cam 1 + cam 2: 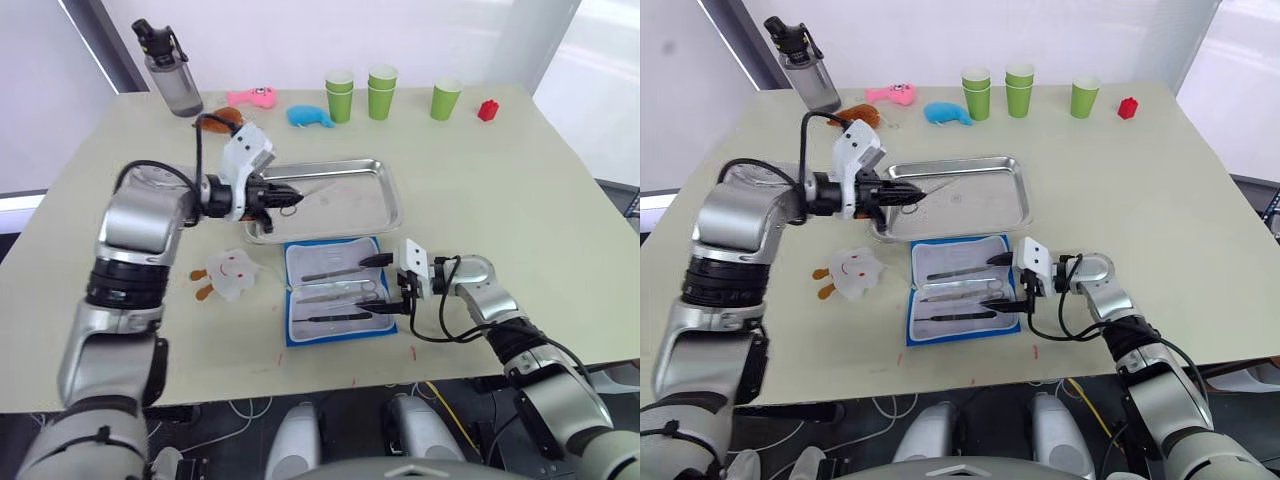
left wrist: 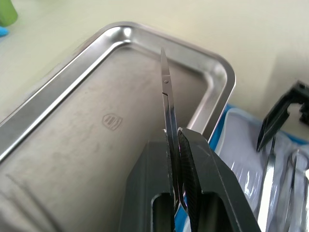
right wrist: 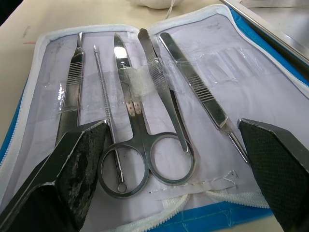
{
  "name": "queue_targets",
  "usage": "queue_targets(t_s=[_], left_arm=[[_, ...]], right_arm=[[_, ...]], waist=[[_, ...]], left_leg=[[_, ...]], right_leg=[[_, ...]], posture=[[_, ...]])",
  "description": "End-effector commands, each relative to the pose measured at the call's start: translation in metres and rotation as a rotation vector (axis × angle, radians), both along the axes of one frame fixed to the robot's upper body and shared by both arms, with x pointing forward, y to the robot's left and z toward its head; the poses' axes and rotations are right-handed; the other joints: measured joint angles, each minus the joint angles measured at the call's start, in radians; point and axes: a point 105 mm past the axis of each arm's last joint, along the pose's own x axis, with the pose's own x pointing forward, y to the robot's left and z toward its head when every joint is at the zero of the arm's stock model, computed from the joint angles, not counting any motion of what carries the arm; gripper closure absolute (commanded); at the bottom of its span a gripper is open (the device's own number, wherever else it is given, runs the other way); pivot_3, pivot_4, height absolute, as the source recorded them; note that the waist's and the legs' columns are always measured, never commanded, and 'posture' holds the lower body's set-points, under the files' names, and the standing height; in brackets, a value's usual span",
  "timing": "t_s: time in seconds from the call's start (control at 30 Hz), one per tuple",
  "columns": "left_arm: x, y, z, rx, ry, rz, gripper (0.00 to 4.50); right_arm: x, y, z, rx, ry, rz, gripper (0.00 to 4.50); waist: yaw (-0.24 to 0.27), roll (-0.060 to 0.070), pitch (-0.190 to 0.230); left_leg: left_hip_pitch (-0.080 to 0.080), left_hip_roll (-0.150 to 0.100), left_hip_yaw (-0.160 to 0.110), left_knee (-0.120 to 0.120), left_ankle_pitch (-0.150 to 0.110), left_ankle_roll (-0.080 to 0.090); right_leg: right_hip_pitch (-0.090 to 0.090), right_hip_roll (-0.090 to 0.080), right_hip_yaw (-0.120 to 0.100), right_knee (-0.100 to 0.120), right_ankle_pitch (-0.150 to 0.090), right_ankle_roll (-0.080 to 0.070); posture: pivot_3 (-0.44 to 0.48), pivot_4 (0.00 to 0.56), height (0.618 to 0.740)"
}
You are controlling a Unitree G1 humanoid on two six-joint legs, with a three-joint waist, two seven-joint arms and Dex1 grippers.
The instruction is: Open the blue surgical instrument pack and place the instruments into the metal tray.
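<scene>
Holding a slim pair of scissors (image 2: 166,104) pinched between its black fingers, my left tool (image 1: 285,195) hovers over the left end of the metal tray (image 1: 385,205), with the blades pointing right over the tray's scuffed bottom. That tray sits near the middle of the surface (image 1: 500,190), just beyond the blue surgical instrument pack (image 1: 335,292), which lies open flat on its near side, pale lining up. My right tool (image 1: 385,285) is at the pack's right edge with its fingers spread wide, one to each side of the lining. In the pack's clear pockets lie the remaining instruments (image 3: 145,116): ring-handled scissors, tweezers, a thin probe and a scalpel-like handle. A white plush toy (image 1: 228,272) lies just left of the pack. Along the far edge stand green cups (image 1: 381,90), a grey bottle (image 1: 170,70) and small toys.
</scene>
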Motion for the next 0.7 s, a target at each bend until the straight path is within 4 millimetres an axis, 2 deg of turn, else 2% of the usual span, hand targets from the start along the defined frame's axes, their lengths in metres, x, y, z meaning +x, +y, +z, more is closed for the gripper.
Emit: queue_targets(t_s=[0.03,0.17,0.43,0.7], left_arm=[[0.007,0.003,0.017,-0.04,-0.088,0.129,4.37],[0.016,0.008,0.012,-0.078,-0.113,0.286,4.37],[0.024,0.029,-0.016,-0.088,-0.138,0.578,4.37],[0.029,0.031,-0.039,-0.105,-0.108,0.653,4.37]], right_arm=[[-0.017,-0.01,-0.047,-0.145,0.138,-0.012,0.0],[-0.018,-0.008,-0.048,-0.149,0.137,-0.003,0.0],[-0.021,-0.004,-0.049,-0.152,0.137,0.025,0.0],[-0.025,0.0,-0.051,-0.145,0.128,0.033,0.0]], waist=[[0.0,0.0,0.0],[-0.001,0.0,0.0],[-0.005,0.0,0.0],[-0.008,0.0,0.0]], left_leg=[[0.0,0.0,0.0,0.0,0.0,0.0],[0.0,0.0,0.0,0.0,0.0,0.0],[0.0,0.0,-0.001,-0.001,0.0,-0.001],[0.0,0.0,-0.001,-0.001,0.0,-0.001]], right_leg=[[0.0,0.0,0.0,0.0,0.0,-0.001],[0.0,0.0,0.0,0.0,0.001,-0.001],[0.0,-0.002,-0.001,0.0,0.001,-0.001],[0.0,-0.005,-0.001,0.0,0.002,-0.002]], posture=[[0.0,0.15,0.734],[0.0,0.15,0.734],[0.0,0.15,0.734],[0.0,0.15,0.734]])
